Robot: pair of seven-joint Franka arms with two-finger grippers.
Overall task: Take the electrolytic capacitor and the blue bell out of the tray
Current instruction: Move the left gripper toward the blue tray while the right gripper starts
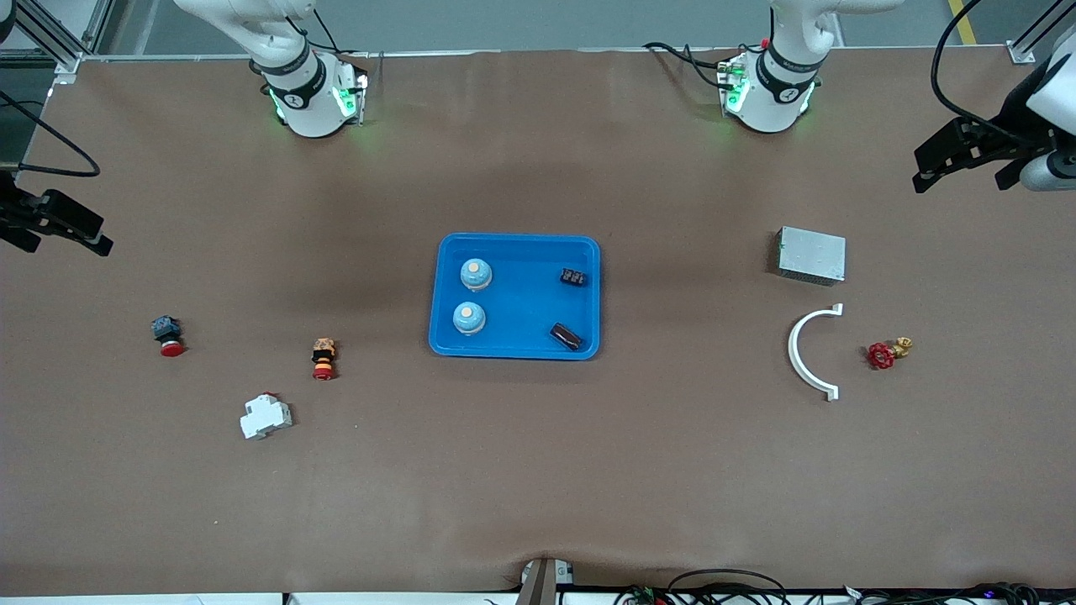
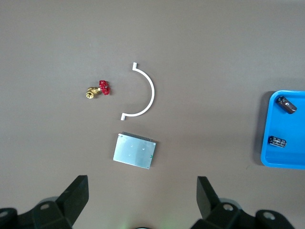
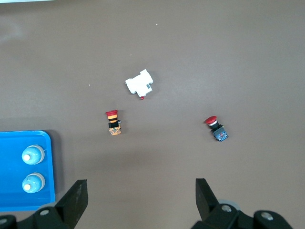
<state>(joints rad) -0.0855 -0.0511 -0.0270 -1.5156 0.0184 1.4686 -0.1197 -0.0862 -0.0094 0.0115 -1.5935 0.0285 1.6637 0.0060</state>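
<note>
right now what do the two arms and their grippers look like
Both arms are white with black bands at the joints, green lights glowing at their bases, and black cables trailing off. The left arm and right arm match. Each gripper has black, wedge-shaped fingers: the left gripper and right gripper look alike.

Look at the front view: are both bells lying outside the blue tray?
No, both bells sit inside the blue tray, alongside two capacitors.
</note>
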